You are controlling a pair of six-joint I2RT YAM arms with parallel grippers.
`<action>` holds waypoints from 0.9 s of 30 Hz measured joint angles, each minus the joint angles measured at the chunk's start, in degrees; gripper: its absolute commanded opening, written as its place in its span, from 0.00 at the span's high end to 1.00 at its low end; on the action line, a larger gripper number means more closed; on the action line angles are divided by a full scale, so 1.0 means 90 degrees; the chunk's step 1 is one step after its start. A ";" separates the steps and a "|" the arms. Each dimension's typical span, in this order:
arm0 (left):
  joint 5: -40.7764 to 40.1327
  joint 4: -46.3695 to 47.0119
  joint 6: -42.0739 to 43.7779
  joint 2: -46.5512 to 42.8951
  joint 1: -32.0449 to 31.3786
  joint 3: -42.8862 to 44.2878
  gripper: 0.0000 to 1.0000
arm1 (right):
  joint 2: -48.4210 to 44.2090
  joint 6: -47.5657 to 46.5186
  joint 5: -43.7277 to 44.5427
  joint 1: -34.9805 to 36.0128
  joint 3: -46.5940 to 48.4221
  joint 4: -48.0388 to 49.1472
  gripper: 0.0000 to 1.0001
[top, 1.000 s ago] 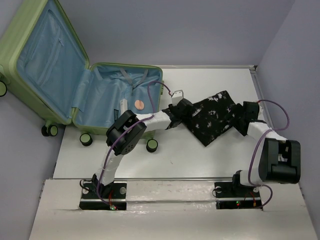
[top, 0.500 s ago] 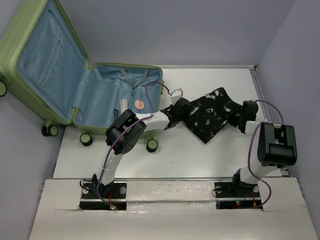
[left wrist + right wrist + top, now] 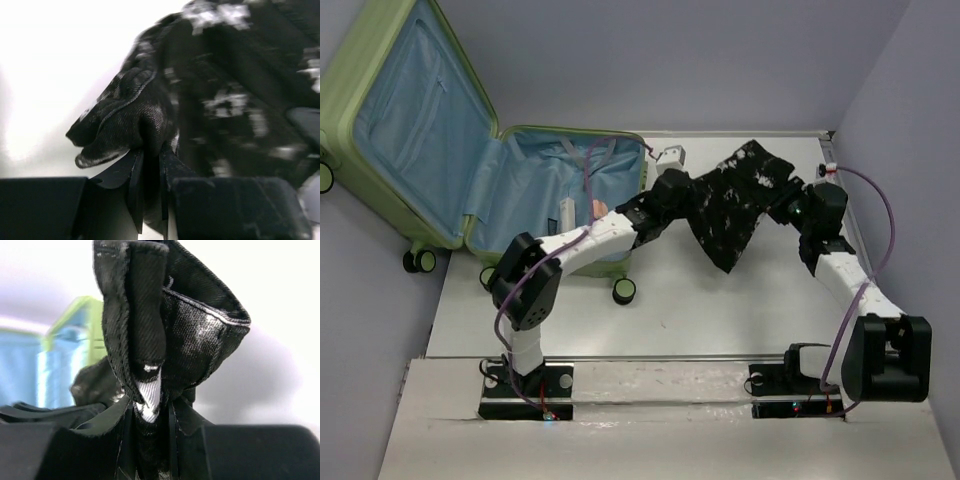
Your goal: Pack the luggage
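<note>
The luggage lies open at the back left, light-green shell with blue lining, its lid leaning up against the wall. A black-and-white patterned cloth hangs stretched between my two grippers to the right of the case. My left gripper is shut on the cloth's left edge; in the left wrist view a bunched fold sticks out from the shut gripper. My right gripper is shut on the right edge, where a fold rises from the gripper. The luggage shows behind it.
Inside the case lie a small white item and a pinkish round one. A small white-grey object is mounted on the left gripper. A black wheel juts out at the case's near corner. Walls bound the table on the right.
Both grippers have shut on the cloth and raised it off the table toward the back. The left arm has stretched out and the right arm has swung forward.
</note>
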 measured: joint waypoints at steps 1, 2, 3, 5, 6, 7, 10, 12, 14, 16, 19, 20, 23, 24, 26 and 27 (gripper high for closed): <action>0.0051 -0.0121 0.0083 -0.0250 0.0044 0.0119 0.94 | -0.0104 -0.0012 0.0053 0.0136 0.0143 -0.0095 0.93; 0.0100 -0.0211 0.0131 -0.0500 0.0092 0.0238 0.94 | -0.0240 -0.0029 0.0109 0.0435 0.0534 -0.0194 0.93; 0.0158 -0.0306 0.0199 -0.0780 0.0170 0.0359 0.94 | -0.0255 -0.0034 0.0158 0.0588 0.0687 -0.0211 0.93; 0.0301 -0.0549 0.0311 -0.1319 0.0493 0.0529 0.94 | -0.0180 -0.0027 0.0347 0.1163 0.1299 -0.0228 0.93; 0.0359 -0.0624 0.0350 -0.1530 0.0653 0.0544 0.94 | -0.0083 -0.0022 0.0440 0.1375 0.1574 -0.0245 0.93; 0.0432 -0.0811 0.0393 -0.1928 0.1054 0.0544 0.94 | 0.0117 -0.0017 0.0534 0.1707 0.1972 -0.0236 0.93; 0.0619 -0.1059 0.0447 -0.2620 0.2033 0.0457 0.95 | 0.1069 0.0005 0.0680 0.2640 0.3356 -0.0189 0.93; 0.0777 -0.1122 0.0471 -0.3060 0.2837 0.0219 0.94 | 0.1870 0.0046 0.0763 0.3082 0.4235 -0.0049 0.93; 0.0811 -0.1263 0.0486 -0.3466 0.3810 -0.0061 0.74 | 0.2739 0.0104 0.0777 0.3507 0.5066 -0.0046 0.93; 0.0797 -0.1263 0.0566 -0.3699 0.4554 -0.0367 0.23 | 0.3767 0.0180 0.0748 0.3910 0.6033 -0.0170 0.55; 0.0619 -0.1479 0.0743 -0.3713 0.5389 -0.0651 0.06 | 0.5311 0.0131 0.0559 0.4350 0.7519 -0.0697 0.21; 0.0605 -0.1579 0.0821 -0.3619 0.5666 -0.0651 0.05 | 0.5860 0.0024 0.0476 0.4471 0.8060 -0.1044 0.16; 0.0520 -0.1955 0.0991 -0.3480 0.6156 -0.0670 0.04 | 0.7176 -0.0355 0.0466 0.4753 0.9367 -0.2225 0.10; 0.0539 -0.2074 0.1054 -0.3558 0.6198 -0.0716 0.04 | 0.7334 -0.0435 0.0469 0.4804 0.9440 -0.2494 0.08; 0.0619 -0.2246 0.1134 -0.3942 0.6137 -0.0855 0.05 | 0.7543 -0.0590 0.0469 0.4889 0.9440 -0.3138 0.07; 0.0648 -0.2307 0.1161 -0.4233 0.6076 -0.0916 0.05 | 0.7558 -0.0668 0.0478 0.4901 0.9440 -0.3393 0.07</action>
